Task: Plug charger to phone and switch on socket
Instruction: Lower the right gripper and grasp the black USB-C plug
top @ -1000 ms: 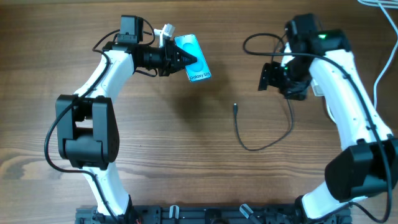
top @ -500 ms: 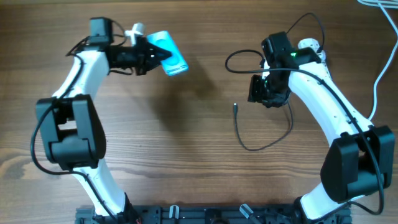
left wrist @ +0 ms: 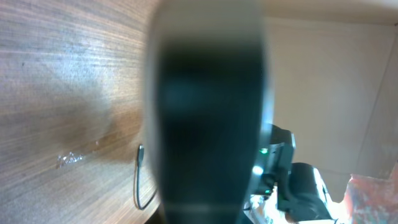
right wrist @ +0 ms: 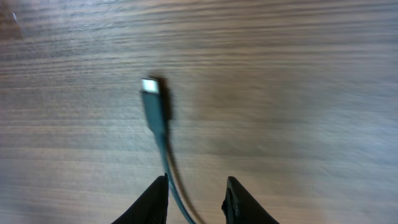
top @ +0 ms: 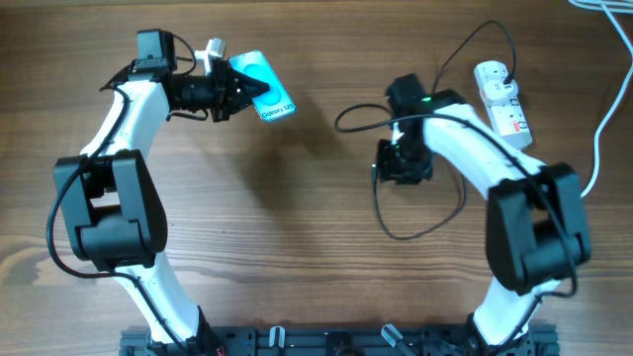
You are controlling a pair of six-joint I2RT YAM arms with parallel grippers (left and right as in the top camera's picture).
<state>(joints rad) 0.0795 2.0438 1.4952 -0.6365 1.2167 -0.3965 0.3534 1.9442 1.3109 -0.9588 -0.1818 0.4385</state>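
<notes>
phone [top: 269, 94] in left hand [top: 240, 87] | charger [right wrist: 155, 106] tip before right hand [right wrist: 196, 183] | socket [top: 502, 102] beyond

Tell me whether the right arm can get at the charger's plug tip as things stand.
Probably yes. The right gripper hangs directly over the charger cable, jaws apart on either side of it, just behind the plug tip. Only bare table surrounds the tip.

Left jaws clamp the phone [top: 269, 91]; right jaws hover over the charger [top: 377, 203].

Bright even light; left wrist view blurred.
</notes>
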